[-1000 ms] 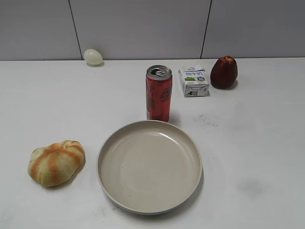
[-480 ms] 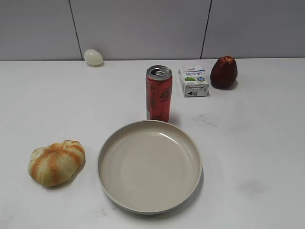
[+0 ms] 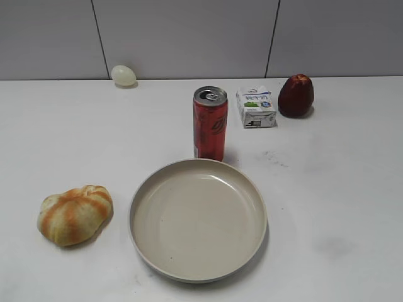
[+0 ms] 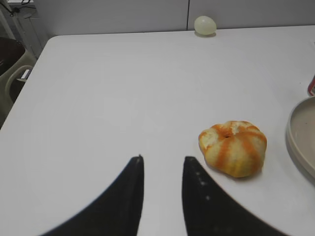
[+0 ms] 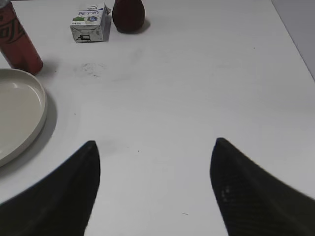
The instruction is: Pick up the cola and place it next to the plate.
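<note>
The cola (image 3: 210, 123) is a tall slim red can with a silver top. It stands upright just behind the far rim of the plate (image 3: 197, 218), a large round beige dish. The right wrist view shows the cola (image 5: 18, 43) at its top left and the plate (image 5: 19, 114) at its left edge. My right gripper (image 5: 155, 142) is open and empty over bare table, to the right of the plate. My left gripper (image 4: 162, 158) is open and empty over bare table left of the bun. Neither gripper shows in the exterior view.
An orange-striped bun (image 3: 73, 213) lies left of the plate. A small milk carton (image 3: 255, 106) and a dark red fruit (image 3: 296, 95) stand behind and right of the cola. A pale egg (image 3: 123, 75) sits by the back wall. The table's left edge (image 4: 24, 88) shows.
</note>
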